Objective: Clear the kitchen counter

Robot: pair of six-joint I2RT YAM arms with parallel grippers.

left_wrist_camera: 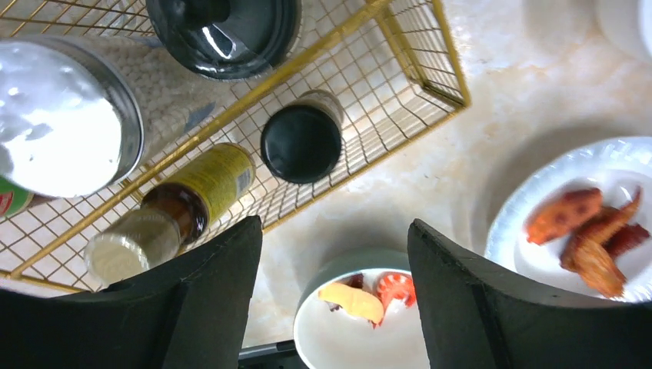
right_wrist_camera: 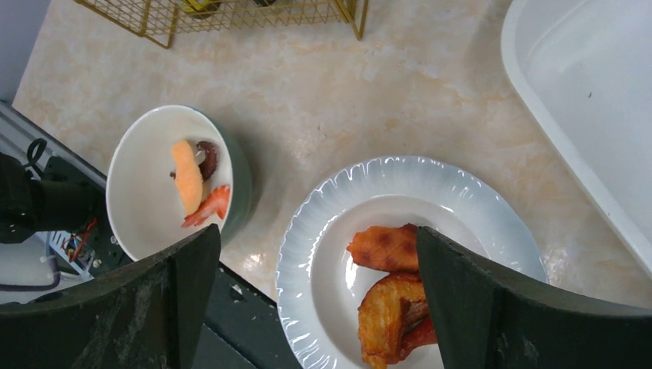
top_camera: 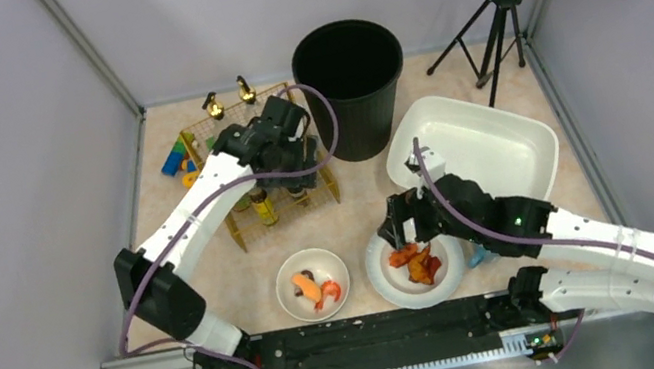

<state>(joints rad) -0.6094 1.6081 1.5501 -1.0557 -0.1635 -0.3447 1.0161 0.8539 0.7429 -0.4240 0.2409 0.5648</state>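
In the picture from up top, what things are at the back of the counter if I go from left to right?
colourful toy blocks → gold wire rack → black bin → white tub

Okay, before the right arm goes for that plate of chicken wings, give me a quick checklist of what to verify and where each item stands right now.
1. Right hand open: ok, fingers wide apart.
2. Right hand empty: ok, nothing between the fingers.
3. Right hand over the plate: ok, though the wings lie nearer one finger.
4. Clearance between Right hand and plate: ok, the hand is well above it.
5. Left hand out of the way: ok, open above the wire rack.
6. White tub free: ok, nothing shows in it.
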